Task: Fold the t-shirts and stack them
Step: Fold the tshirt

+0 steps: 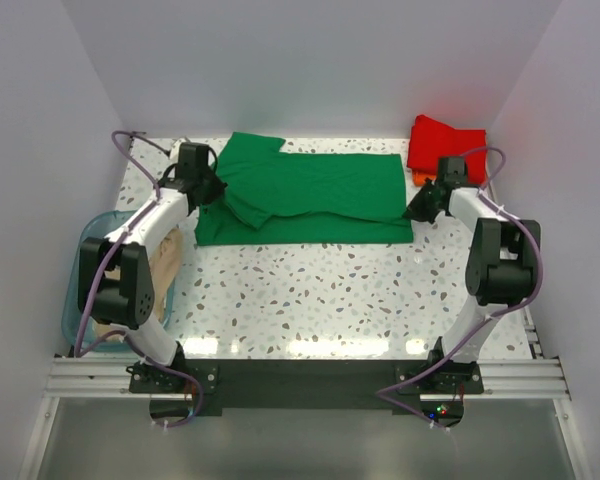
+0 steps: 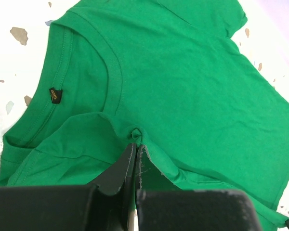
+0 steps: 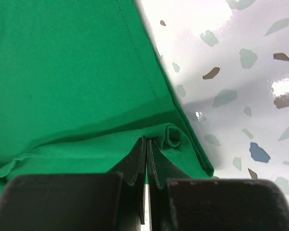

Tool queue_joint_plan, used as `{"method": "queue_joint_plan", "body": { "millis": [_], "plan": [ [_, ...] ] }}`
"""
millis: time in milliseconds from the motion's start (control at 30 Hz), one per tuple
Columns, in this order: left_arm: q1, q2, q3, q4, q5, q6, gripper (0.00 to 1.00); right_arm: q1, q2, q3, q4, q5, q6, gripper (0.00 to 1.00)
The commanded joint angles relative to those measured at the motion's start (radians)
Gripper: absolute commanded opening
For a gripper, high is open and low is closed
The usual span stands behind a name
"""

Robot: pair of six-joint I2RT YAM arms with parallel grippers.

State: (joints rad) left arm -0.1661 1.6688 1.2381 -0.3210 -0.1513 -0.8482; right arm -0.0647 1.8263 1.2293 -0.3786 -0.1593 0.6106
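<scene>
Four shirts on view: one green shirt (image 1: 310,195) at 12 o'clock on the one bench (image 1: 330,290), one red shirt (image 1: 445,145) at 2 o'clock, one orange shirt (image 1: 419,180) showing as a sliver under it, and one beige shirt (image 1: 167,262) at 9 o'clock. One bin (image 1: 75,290). Two arms, the left arm (image 1: 145,240) and the right arm (image 1: 495,250), each with two fingers (image 2: 118,168).

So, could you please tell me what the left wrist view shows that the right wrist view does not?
Only the left wrist view shows the green t-shirt's ribbed collar with a small dark label inside it, and the left gripper shut on a pinch of cloth just below that collar. Only the right wrist view shows a straight stitched edge running into a corner of the shirt, with the right gripper shut on a fold there. Both show green cloth pinched between closed black fingers, and the speckled table.
</scene>
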Motion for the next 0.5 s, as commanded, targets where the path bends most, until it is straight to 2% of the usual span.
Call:
{"method": "queue_joint_plan", "body": {
  "millis": [0, 467],
  "plan": [
    [0.019, 0.008, 0.047, 0.016, 0.001, 0.017, 0.00, -0.004, 0.019, 0.053, 0.037, -0.032, 0.009, 0.00],
    [0.059, 0.052, 0.060, 0.037, 0.024, 0.023, 0.00, -0.004, 0.088, 0.131, 0.029, -0.055, 0.011, 0.00]
  ]
}}
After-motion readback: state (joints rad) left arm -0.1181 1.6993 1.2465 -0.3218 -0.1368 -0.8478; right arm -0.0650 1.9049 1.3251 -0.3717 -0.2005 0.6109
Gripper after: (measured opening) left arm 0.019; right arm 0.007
